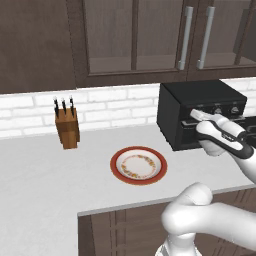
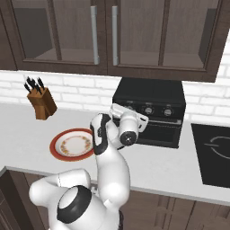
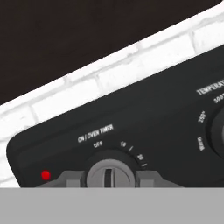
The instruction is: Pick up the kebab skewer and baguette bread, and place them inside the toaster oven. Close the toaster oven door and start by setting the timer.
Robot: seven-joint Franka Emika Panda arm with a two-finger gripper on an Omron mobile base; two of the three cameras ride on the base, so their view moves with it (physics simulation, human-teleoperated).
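Knife block: wooden knife block [image 1: 67, 128] stands far left on the counter [image 1: 40, 175], against the white brick wall.
Plate: red-rimmed plate [image 1: 138, 165] lies between the block and the oven, well apart from both.
Cooktop: dark cooktop [image 2: 214, 152] sits right of the oven.
Toaster oven: toaster oven [image 2: 150, 110] stands at the back under the cabinets, its toaster oven door [image 2: 157, 131] up (partly hidden by the arm).
Gripper: gripper [image 3: 108, 178] is narrowly spread, fingertips [image 3: 70, 178] flanking the timer knob [image 3: 108, 173] marked ON/OVEN TIMER; a red light [image 3: 45, 175] glows to its left.
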